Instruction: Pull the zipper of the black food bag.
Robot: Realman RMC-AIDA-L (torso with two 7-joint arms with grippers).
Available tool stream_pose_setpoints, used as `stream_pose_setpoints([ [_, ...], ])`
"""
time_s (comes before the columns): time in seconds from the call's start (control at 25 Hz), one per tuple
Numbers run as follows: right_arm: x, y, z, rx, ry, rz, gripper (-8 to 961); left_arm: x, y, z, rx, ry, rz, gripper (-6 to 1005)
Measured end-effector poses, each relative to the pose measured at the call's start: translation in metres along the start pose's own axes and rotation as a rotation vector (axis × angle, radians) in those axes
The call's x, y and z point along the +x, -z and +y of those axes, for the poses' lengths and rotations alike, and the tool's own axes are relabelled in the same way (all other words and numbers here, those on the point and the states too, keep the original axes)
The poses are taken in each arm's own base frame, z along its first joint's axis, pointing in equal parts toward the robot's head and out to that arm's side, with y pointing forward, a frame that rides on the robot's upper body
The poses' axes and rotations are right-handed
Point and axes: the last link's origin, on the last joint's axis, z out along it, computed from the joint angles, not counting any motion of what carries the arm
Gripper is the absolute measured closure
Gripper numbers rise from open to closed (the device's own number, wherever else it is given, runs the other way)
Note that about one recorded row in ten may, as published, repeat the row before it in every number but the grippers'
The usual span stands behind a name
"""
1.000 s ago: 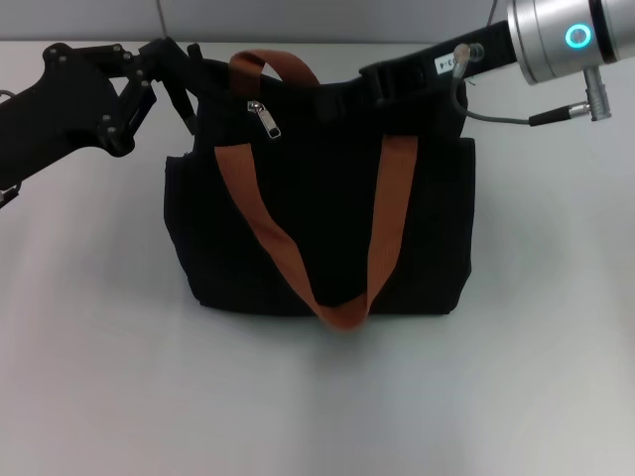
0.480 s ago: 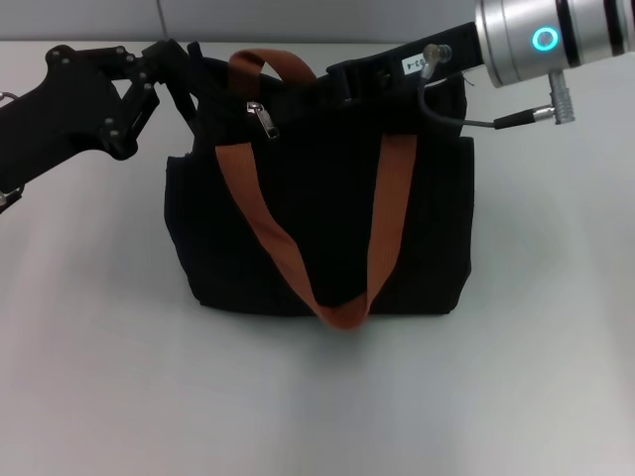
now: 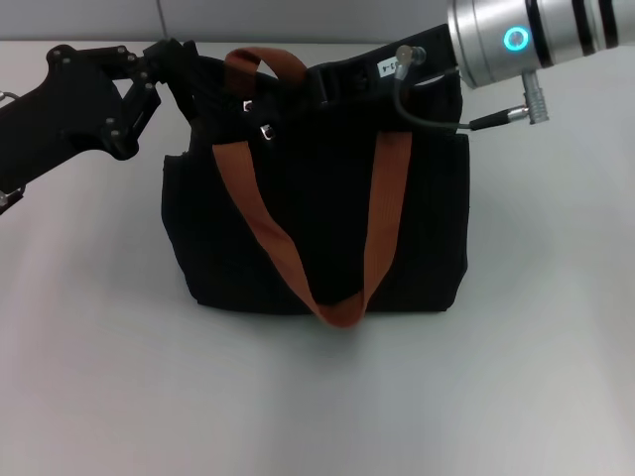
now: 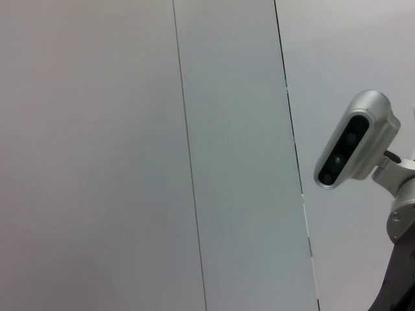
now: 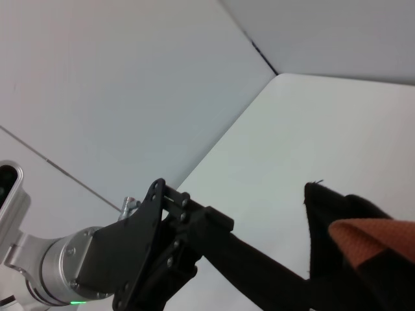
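Observation:
The black food bag point(image 3: 317, 228) stands upright on the white table, its orange-brown straps point(image 3: 258, 208) hanging down the front. The zipper point(image 3: 266, 128) shows as a small silver tab near the bag's top left, partly hidden. My left gripper point(image 3: 189, 79) is at the bag's top left corner, shut on the fabric edge. The right wrist view shows it too point(image 5: 259, 272), reaching the bag's raised corner point(image 5: 324, 220). My right gripper point(image 3: 298, 94) lies along the bag's top edge from the right, its tip just right of the zipper and blending into the black fabric.
The white table point(image 3: 536, 377) extends around the bag on all sides. A grey cable point(image 3: 437, 124) loops from my right wrist over the bag's top right corner. The left wrist view shows only a wall and my right arm's wrist camera point(image 4: 353, 139).
My right gripper has slid left along the bag's top toward the zipper. The silver tab now shows less than before. The left gripper has stayed at the corner.

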Motion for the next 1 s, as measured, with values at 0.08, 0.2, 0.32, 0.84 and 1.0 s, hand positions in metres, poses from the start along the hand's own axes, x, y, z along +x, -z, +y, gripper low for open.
stream_pose_setpoints([
  [0.08,-0.0006,-0.0022,0.001,-0.006,-0.003,0.004,667,0.0001,0.0,0.0001,-0.001,0.0,0.001,979],
  [0.2,-0.0022,-0.0029,0.0041,-0.027,-0.004,-0.007,667,0.0002,0.0,0.0002,-0.002,0.0,0.001,979],
  [0.32,-0.002,-0.002,0.0041,-0.034,-0.004,-0.016,667,0.0004,0.0,0.0005,-0.003,0.0,0.003,979],
  [0.84,-0.0017,0.0031,-0.0024,0.01,0.019,-0.016,668,0.0027,0.0029,0.0009,-0.004,0.007,0.018,979],
  [1.0,-0.001,-0.0035,-0.0006,0.014,0.036,-0.005,668,0.0032,0.0027,0.002,-0.009,0.007,0.024,979],
])
